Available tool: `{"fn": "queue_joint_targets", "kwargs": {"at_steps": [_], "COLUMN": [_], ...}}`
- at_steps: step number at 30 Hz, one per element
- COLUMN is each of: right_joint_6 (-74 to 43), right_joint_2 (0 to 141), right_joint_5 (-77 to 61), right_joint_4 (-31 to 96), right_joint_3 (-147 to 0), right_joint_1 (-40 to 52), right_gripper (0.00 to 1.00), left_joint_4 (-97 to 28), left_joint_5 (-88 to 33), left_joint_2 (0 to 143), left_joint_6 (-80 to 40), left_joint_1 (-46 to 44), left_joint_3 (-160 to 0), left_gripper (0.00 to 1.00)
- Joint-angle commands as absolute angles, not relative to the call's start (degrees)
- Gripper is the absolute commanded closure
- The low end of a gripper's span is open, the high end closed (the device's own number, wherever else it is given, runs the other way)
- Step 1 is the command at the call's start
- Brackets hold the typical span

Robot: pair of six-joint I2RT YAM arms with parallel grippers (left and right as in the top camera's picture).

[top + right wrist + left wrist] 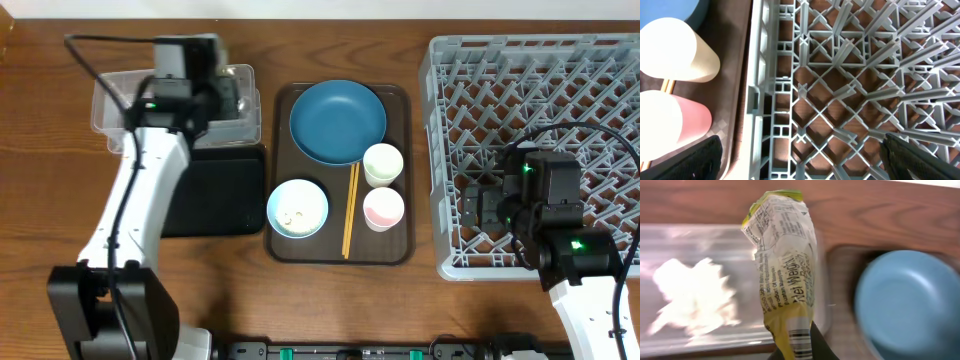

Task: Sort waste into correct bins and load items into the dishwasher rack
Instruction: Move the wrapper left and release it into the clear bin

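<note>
The waste-sorting step is in hand. The left end effector (802, 351) is pinched tight on the lower end of a small yellow-green snack wrapper (785, 270). It holds the wrapper above the clear rectangular plastic tub (108, 108), which sits at about 10 o'clock on the wooden table (40, 190). A crumpled white tissue (695, 297) already lies inside that tub.

The wrist view is blurred, so I can only say the wrapper seems to hang over the tub's 3 o'clock end, close to its wall. The next move, as I judge it, is to make sure the wrapper is inside that wall and then let the fingers part so it drops in. If released too far toward 3 o'clock, it could fall into the gap beside the large brown serving tray (400, 250).

The shallow black rectangular tray (225, 200) lies just at 6 o'clock of the tub. The brown tray, at centre, carries a dark blue round plate (337, 122), a light blue bowl (297, 208) with white rice grains (293, 215) in it, a white cup (382, 163), a pinkish cup (383, 208) and thin wooden chopsticks (349, 215).

At 3 o'clock the right end effector (805, 160) hangs spread wide and empty over the large square grey plastic rack (540, 100), near its edge beside the cups. Nothing is loaded yet.
</note>
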State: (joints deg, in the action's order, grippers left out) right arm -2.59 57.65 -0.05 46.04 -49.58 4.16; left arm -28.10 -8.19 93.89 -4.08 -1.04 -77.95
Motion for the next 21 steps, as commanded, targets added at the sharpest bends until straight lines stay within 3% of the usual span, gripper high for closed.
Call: {"fn": "queue_joint_targets", "kwargs": {"at_steps": [1, 4, 7, 10, 21], "right_joint_6": [-3.14, -3.14, -3.14, -3.14, -3.14], "right_joint_2": [57.41, 57.43, 57.45, 57.45, 57.45], "right_joint_5": [-0.23, -0.23, -0.25, -0.25, -0.23], "right_joint_4": [46.06, 46.04, 46.06, 46.09, 46.04], "right_joint_3": [-50.89, -50.89, -50.89, -50.89, -50.89], "right_joint_1": [4.43, 4.43, 4.43, 4.43, 4.43], "right_gripper": [0.01, 0.01, 0.01, 0.01, 0.01], "left_joint_4": [-28.49, -28.53, -28.47, -28.49, -29.17], "left_joint_5": [-7.68, -7.68, -7.68, -7.70, -7.70], "left_joint_2": [95.31, 96.86, 98.21, 99.20, 99.33], "left_joint_6": [-3.73, -3.70, -3.73, -3.73, -3.70], "left_joint_1": [0.86, 1.61, 1.58, 1.58, 1.58], "left_joint_3": [-77.49, -77.08, -77.08, -77.08, -77.08], "left_gripper": [0.93, 0.92, 0.84, 0.59, 0.57]}}
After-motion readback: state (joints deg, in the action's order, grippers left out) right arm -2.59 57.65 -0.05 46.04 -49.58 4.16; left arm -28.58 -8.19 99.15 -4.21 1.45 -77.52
